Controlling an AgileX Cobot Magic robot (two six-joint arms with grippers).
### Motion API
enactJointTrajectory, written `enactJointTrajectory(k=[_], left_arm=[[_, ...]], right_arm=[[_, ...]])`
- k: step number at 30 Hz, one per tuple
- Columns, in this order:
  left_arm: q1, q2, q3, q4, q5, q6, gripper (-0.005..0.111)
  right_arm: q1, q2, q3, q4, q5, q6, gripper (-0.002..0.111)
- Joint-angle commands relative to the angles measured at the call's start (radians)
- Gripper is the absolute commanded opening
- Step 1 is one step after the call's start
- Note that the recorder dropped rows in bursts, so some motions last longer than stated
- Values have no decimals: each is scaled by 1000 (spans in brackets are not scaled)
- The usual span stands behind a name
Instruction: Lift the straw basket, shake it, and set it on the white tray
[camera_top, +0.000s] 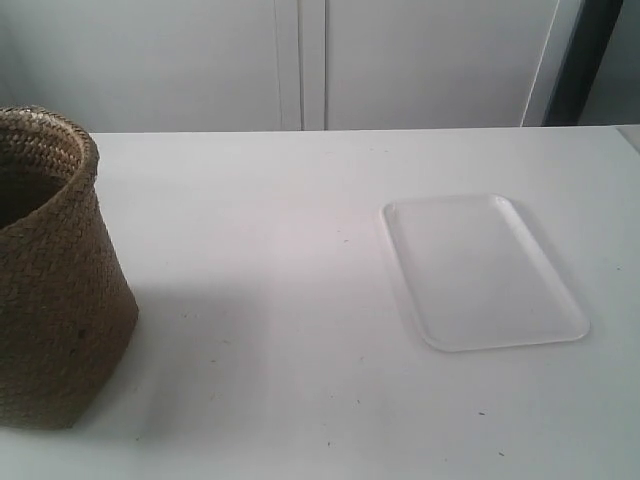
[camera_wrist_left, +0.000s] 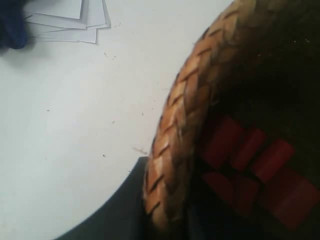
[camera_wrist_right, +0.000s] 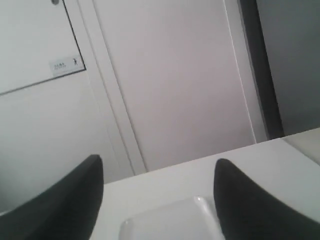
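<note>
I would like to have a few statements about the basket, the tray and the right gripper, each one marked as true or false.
1. The tray has nothing on it. True.
2. The basket stands on the tray. False: it stands on the table, apart from the tray.
3. The right gripper is open. True: its fingers are wide apart.
4. The basket lies on its side. False: its opening faces up.
5. Red pieces show inside the basket. True, in the left wrist view.
</note>
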Motion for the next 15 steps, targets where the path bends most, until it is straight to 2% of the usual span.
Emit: enactJointTrajectory(k=[1,8,11,15], left_arm=[[3,1,14,-8,-7,23,0],[3,1,14,-49,-12,46,0],[3,1,14,-100,-14,85,0],[1,1,14,-153,-16,135,0]], right_arm=[[-3,-5,1,19,-37,172,60],[14,-5,1,26,40,439,58],[70,-5,-11,26,51,589,44],[173,-5,-54,26,48,661,17]])
